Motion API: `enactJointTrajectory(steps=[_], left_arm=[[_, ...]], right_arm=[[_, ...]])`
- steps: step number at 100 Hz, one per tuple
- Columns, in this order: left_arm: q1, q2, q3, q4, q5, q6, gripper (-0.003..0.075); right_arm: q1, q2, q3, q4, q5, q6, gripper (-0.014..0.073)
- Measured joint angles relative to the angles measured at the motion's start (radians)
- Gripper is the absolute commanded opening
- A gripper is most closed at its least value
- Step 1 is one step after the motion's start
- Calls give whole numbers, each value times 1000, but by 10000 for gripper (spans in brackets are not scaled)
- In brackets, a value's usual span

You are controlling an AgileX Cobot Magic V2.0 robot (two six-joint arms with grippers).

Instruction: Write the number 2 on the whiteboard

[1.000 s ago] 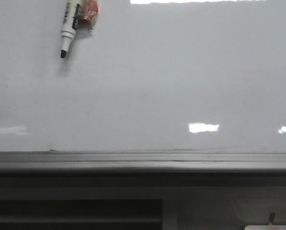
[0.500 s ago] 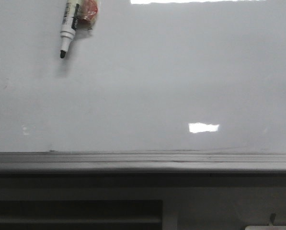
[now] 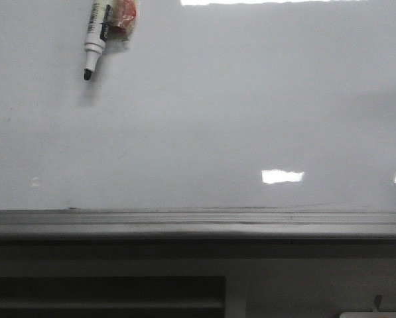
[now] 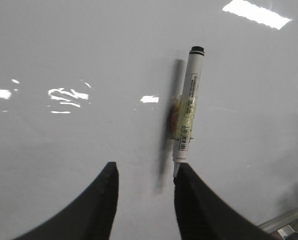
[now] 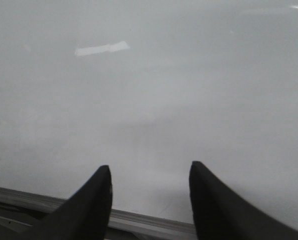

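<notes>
Left gripper [image 4: 145, 192] spread wide — a marker [image 4: 187, 110] (taped) against the whiteboard [image 4: 64, 45].

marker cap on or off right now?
Off. The marker on the whiteboard shows its bare black tip pointing down in the front view. No cap is in sight, and the board carries no line yet.

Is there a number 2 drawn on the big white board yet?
No, in the front view the whiteboard has no drawn line, only light reflections and a marker near its top.
</notes>
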Motion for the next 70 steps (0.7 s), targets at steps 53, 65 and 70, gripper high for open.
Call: enactJointTrajectory(steps=[53,65,70], left_arm=[[-203,537,-184,83,-258,0,314],[-198,577,-210,81,-258,0,314],[-198,583,-219,83,-260,0,314]], right_arm=[[4,0,-3,8,4,0,372],[4,0,-3,8,14,0,372],[4,0,-3,8,14,0,372]])
